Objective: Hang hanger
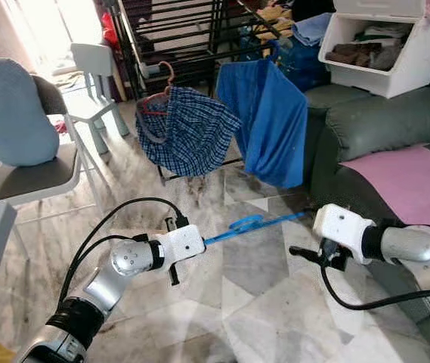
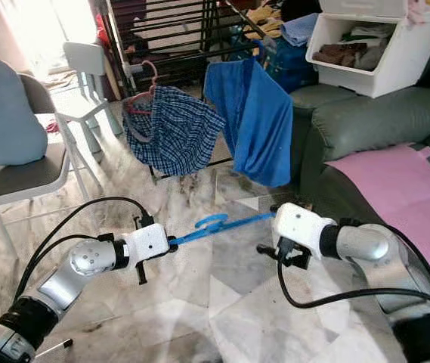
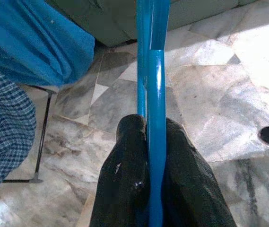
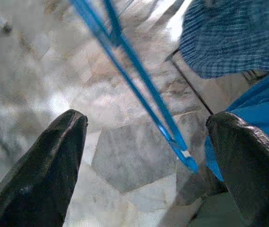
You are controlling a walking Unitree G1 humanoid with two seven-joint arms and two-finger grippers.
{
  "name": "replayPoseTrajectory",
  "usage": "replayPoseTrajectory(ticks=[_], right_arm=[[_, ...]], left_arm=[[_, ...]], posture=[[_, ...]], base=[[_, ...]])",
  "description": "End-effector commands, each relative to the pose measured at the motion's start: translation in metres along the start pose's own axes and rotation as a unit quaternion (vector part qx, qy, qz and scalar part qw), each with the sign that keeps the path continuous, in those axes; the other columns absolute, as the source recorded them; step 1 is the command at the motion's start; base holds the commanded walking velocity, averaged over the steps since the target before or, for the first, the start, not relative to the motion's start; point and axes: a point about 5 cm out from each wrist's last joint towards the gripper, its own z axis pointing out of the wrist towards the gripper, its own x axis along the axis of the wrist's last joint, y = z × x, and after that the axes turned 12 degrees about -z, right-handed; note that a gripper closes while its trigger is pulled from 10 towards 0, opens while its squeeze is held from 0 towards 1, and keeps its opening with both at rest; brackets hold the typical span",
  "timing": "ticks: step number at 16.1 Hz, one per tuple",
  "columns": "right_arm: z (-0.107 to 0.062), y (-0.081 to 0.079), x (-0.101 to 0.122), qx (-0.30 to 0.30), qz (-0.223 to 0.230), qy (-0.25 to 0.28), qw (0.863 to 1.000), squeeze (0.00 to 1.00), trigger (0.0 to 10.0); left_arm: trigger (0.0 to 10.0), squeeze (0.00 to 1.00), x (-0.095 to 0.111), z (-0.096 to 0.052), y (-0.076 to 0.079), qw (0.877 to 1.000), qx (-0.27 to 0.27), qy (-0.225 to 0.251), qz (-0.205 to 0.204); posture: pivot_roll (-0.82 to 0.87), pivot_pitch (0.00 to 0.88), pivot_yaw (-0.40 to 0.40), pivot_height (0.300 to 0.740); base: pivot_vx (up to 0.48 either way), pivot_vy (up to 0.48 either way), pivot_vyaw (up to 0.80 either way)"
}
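Marble floor (image 1: pixel 260 302) runs under both of my arms, pale tiles with grey veining. My left gripper (image 3: pixel 148 142) is pinched tight on one end of the blue plastic hanger (image 1: pixel 256 221); from the left wrist I see its two black fingers (image 3: pixel 125 175) pressed against either side of the blue bar. The hanger hangs in the air between the arms, stretched out level above the floor, its hook curling near the middle and its far end reaching toward my right arm.

My right gripper (image 4: pixel 146 142) is spread wide. From the right wrist the two dark fingers (image 4: pixel 44 165) sit well apart, and the hanger's pointed tip lies in the gap between them, nearer one finger but touching neither as far as I can tell.

Ahead stands a black drying rack (image 1: pixel 177 38). A blue checked garment (image 1: pixel 188 128) hangs from it on a pink hanger (image 1: pixel 165 76), just beside a plain blue shirt (image 1: pixel 271 128). To my right is a dark green sofa (image 1: pixel 373 121) with a pink mat (image 1: pixel 415 178) on its seat and a white storage bin (image 1: pixel 396 45) of clothes on its top. To my left sits a grey chair (image 1: pixel 33 174) with a blue cushion (image 1: pixel 10 110), and behind it a small white chair (image 1: pixel 94 68).
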Motion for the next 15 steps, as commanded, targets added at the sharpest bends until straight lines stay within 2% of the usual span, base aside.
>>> replayPoseTrajectory(ticks=[1,4,6,9,12,13,14,15], right_arm=[[0.0,0.002,-0.002,0.017,-0.024,-0.005,1.0,0.0,10.0],[0.001,0.003,-0.004,0.032,-0.037,-0.005,0.999,0.0,10.0],[0.004,0.011,-0.001,0.008,-0.076,0.001,0.997,0.0,10.0],[0.008,0.014,-0.001,-0.006,-0.11,0.008,0.994,0.0,10.0],[0.01,0.013,-0.001,-0.008,-0.096,0.019,0.995,0.0,10.0],[0.012,0.01,-0.004,0.003,-0.086,0.022,0.996,0.0,6.9],[0.014,0.006,-0.005,0.01,-0.076,0.029,0.997,0.0,0.0],[0.014,0.006,-0.005,0.01,-0.076,0.029,0.997,0.0,0.0]], left_arm=[[10.0,0.0,0.003,-0.002,0.0,1.0,-0.008,0.016,0.007],[10.0,0.0,0.008,-0.005,0.001,0.999,-0.02,0.04,0.011],[10.0,0.0,0.007,-0.01,0.008,0.997,-0.059,0.048,0.01],[10.0,0.0,0.006,-0.012,0.013,0.996,-0.073,0.056,0.013],[10.0,0.0,0.006,-0.013,0.014,0.995,-0.077,0.057,0.016],[10.0,0.0,0.008,-0.012,0.015,0.995,-0.079,0.062,0.015],[10.0,0.0,0.011,-0.011,0.015,0.995,-0.078,0.067,0.015],[10.0,0.0,0.011,-0.011,0.015,0.995,-0.078,0.067,0.015]], posture=[[-0.16,0.0,0.078,0.74],[-0.16,0.0,0.075,0.74],[-0.16,0.0,0.073,0.74],[-0.15,0.0,0.071,0.74],[-0.16,0.0,0.072,0.74],[-0.16,0.0,0.071,0.74],[-0.16,0.0,0.072,0.74],[-0.16,0.0,0.072,0.74]], base=[[0.0,0.0,0.0],[0.0,0.0,0.0],[0.0,0.0,0.0],[0.0,0.0,0.0],[0.0,0.0,0.0],[0.0,0.0,0.0],[0.0,0.0,0.0],[0.0,0.0,0.0]])
